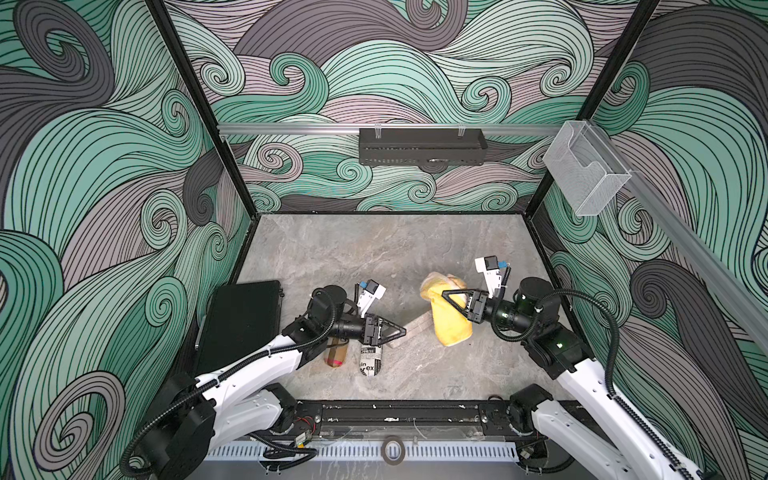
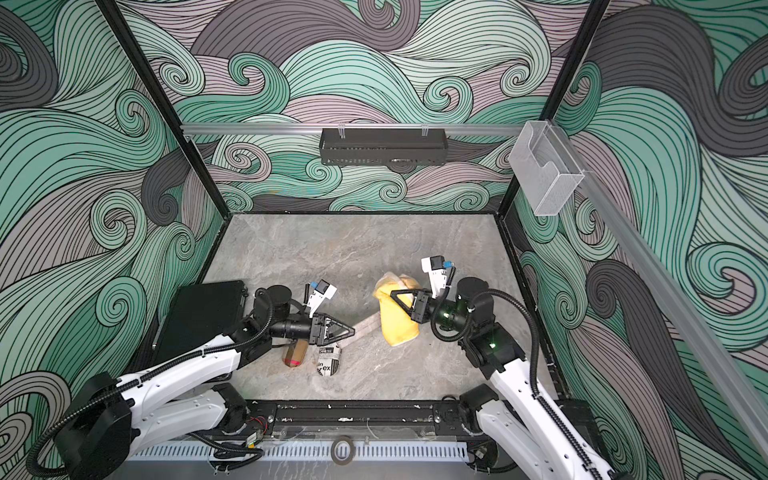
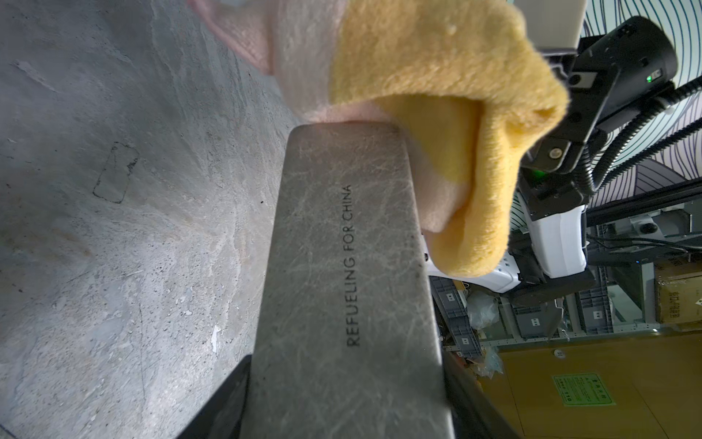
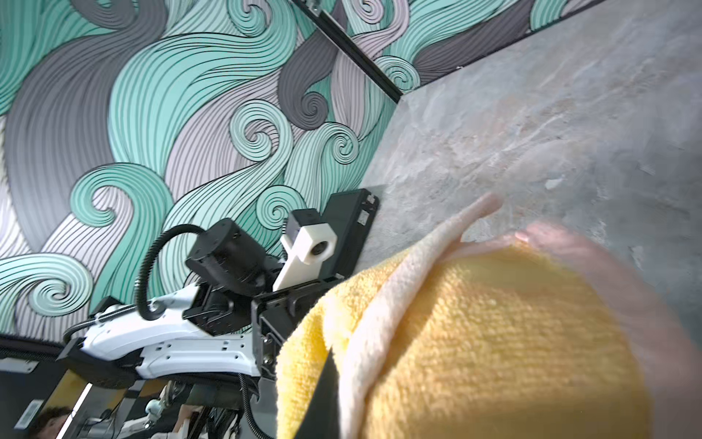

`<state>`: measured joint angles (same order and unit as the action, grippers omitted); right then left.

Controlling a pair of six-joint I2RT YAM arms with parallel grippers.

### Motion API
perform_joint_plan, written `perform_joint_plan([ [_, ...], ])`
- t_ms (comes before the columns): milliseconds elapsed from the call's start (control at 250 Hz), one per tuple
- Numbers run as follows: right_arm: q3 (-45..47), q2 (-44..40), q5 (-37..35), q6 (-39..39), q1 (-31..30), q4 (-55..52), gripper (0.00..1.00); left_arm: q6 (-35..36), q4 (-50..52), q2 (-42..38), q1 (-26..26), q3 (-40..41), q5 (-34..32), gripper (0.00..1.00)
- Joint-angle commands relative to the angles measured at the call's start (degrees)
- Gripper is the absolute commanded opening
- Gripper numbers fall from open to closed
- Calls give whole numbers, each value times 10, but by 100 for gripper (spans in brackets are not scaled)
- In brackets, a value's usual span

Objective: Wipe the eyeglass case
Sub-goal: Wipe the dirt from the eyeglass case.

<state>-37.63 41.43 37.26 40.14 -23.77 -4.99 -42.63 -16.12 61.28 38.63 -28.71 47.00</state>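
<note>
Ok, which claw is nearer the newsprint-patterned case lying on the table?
Left. The left claw, gripping the grey eyeglass case, hangs over the far end of the newsprint-patterned case. The right claw, shut on the yellow cloth, is well apart from it.

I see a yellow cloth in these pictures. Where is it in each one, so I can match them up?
In a top view: cloth right of centre, over the table.
In a top view: cloth just right of centre.
Left wrist: cloth in the upper part, at the far end of the case.
Right wrist: cloth fills the lower right.
Shared landmark: the grey table, in all four.
</note>
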Motion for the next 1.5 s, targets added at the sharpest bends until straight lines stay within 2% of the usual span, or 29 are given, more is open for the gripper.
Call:
perform_joint_plan([
  [0,-6,8,19,-4,1,-3,0,12,-48,-2,-5,-6,24,47],
  [140,-18,25,-145,-33,3,-151,0,12,-48,-6,-5,-9,27,47],
  [200,-14,39,-171,-28,10,-175,0,13,-45,-8,-5,-8,26,47],
  [288,-3,42,-163,-16,18,-160,0,15,-42,-11,-5,-7,24,47],
  [419,-21,45,-170,-42,19,-184,0,16,-41,-15,-5,-7,21,48],
  [527,-1,26,-69,-31,23,-101,0,17,-45,-10,-4,-8,22,48],
  [695,23,15,-25,-17,24,-25,0,16,-57,-2,-4,-7,32,48],
  [1011,4,147,-52,-83,23,-133,0,20,-59,1,-3,-13,46,48],
  [1286,8,26,-82,-82,26,-102,0,25,-54,7,-2,-9,41,48],
  [1498,23,12,0,-60,26,-43,0,25,-55,15,-2,-10,42,48],
])
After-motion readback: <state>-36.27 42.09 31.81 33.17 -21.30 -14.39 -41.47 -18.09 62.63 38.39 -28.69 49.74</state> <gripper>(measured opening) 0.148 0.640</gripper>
